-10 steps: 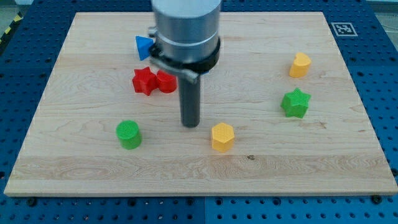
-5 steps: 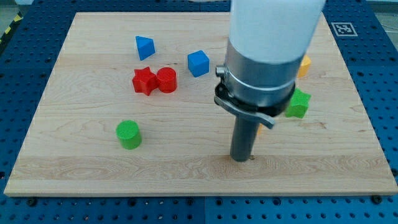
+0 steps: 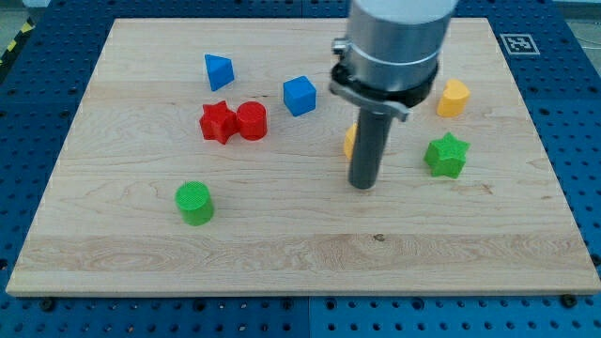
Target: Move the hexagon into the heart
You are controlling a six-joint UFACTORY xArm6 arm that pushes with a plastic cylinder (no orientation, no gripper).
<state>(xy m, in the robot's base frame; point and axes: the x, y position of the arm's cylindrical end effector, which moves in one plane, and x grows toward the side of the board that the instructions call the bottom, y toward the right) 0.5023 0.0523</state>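
Observation:
The yellow hexagon (image 3: 348,143) lies just right of the board's middle, mostly hidden behind my rod; only its left edge shows. My tip (image 3: 362,185) rests on the board just below the hexagon. The yellow heart (image 3: 453,98) sits at the upper right, apart from the hexagon, up and to the right of it. Whether the rod touches the hexagon cannot be told.
A green star (image 3: 445,155) lies right of my rod, below the heart. A blue cube (image 3: 300,95) and a blue triangle (image 3: 218,71) are at the upper left. A red star (image 3: 217,122) touches a red cylinder (image 3: 252,121). A green cylinder (image 3: 194,203) is at the lower left.
My tip went from the hexagon's left round to below it, then moved towards the view's top. The hexagon has slid up the board, closer to the heart.

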